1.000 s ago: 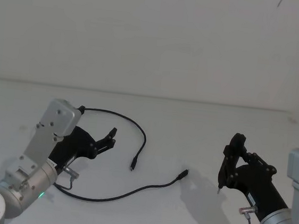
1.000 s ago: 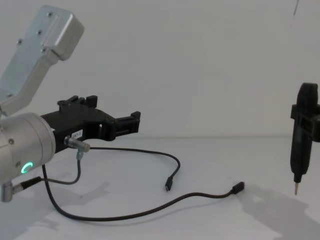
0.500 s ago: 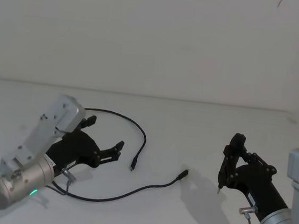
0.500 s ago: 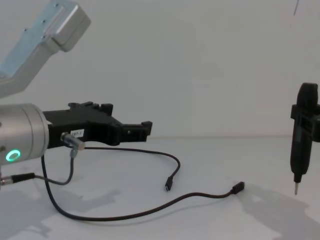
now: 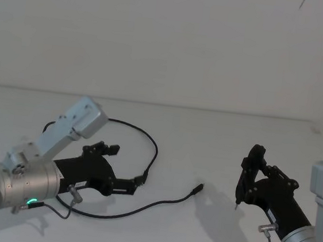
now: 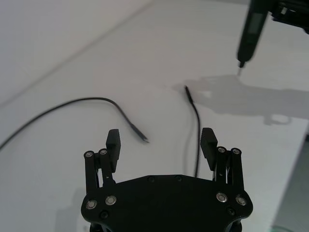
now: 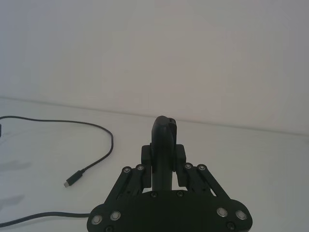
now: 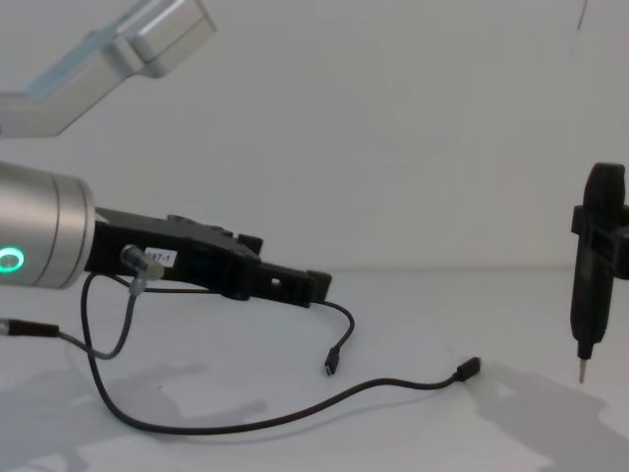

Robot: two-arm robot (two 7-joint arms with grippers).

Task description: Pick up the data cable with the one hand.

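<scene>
The data cable (image 5: 154,145) is a thin black line lying in a loose loop on the white table (image 5: 218,133). One plug (image 5: 143,177) rests near the middle and the other plug (image 5: 199,188) lies further right. My left gripper (image 5: 127,165), black and angular with a white label, hovers open just left of the plugs, holding nothing. In the left wrist view the left gripper (image 6: 161,140) has both cable (image 6: 197,126) ends ahead of its spread fingers. My right gripper (image 5: 249,177) is shut on a slim black pen-like tool (image 8: 590,280), upright at the right.
A short grey wire (image 8: 131,313) with a silver connector hangs from the left arm's wrist. A pale wall (image 5: 170,41) runs behind the table. Bare tabletop separates the cable's right plug from the right arm.
My left gripper has swung down and to the right, ending low over the table beside the cable's plug ends. The cable and the right arm have not moved.
</scene>
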